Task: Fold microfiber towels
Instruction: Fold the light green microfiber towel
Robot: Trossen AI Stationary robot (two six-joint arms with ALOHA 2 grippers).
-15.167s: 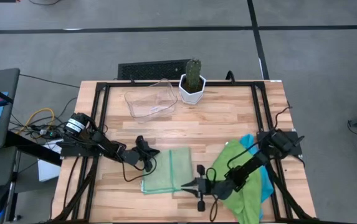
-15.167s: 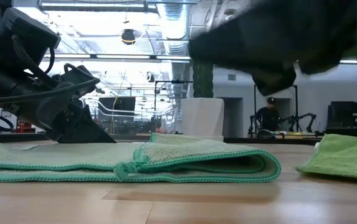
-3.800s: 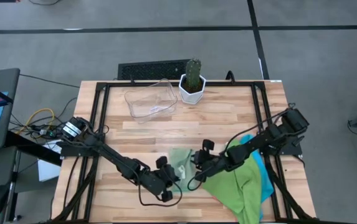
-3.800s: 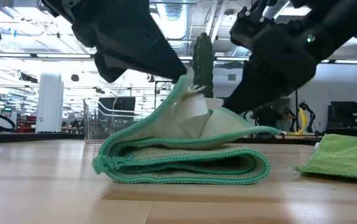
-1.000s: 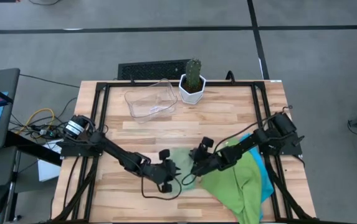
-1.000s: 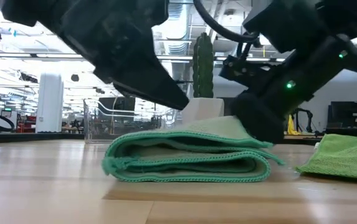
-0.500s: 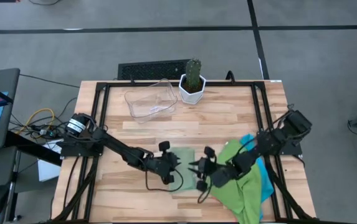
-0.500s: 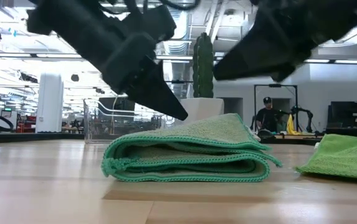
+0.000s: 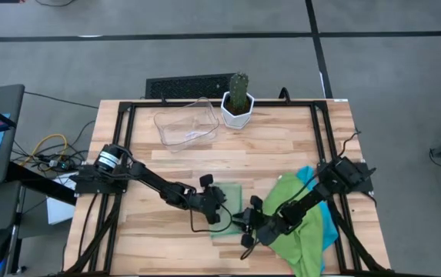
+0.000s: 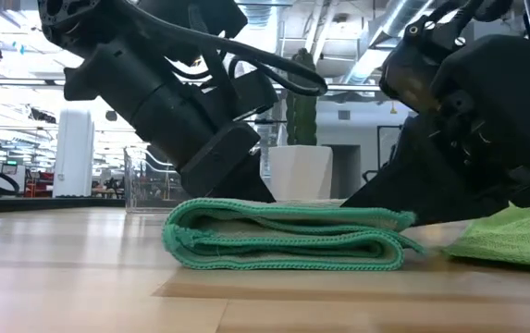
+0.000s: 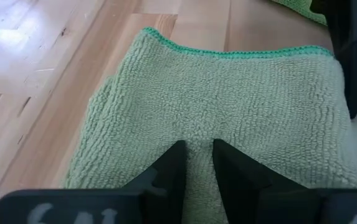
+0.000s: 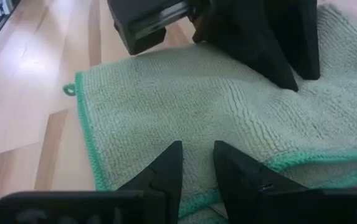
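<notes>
A pale green microfiber towel [image 9: 233,194], folded into several layers, lies flat on the wooden table near its middle front; the low view shows its stacked folds [image 10: 283,242]. My left gripper [image 9: 220,211] comes at it from the table's left, my right gripper [image 9: 245,223] from the right. Each has its fingers a narrow gap apart on the towel's top. A bright green towel [image 9: 297,225] lies over a cyan one [image 9: 328,223] at the front right, under my right arm. My left gripper sets its fingertips [image 11: 179,152] on the folded towel's top face, about its middle [image 11: 197,124]. The fingers slant down from the table's left. The towel lies flat under them. My right gripper rests its fingertips [image 12: 176,152] on the top layer [image 12: 197,134], near the hemmed edge on its own side, slanting down from the table's right.
A clear plastic tray [image 9: 185,123] and a potted cactus [image 9: 238,100] stand at the table's far edge. Black frame rails [image 9: 124,154] run along both sides. Bare wood lies to the left of the folded towel and behind it.
Both grippers rose off the folded towel and came down on its top again. The left one went toward the table's right, the right one a little toward the far edge, turning at the wrist. The towel's raised top layer now lies flat.
</notes>
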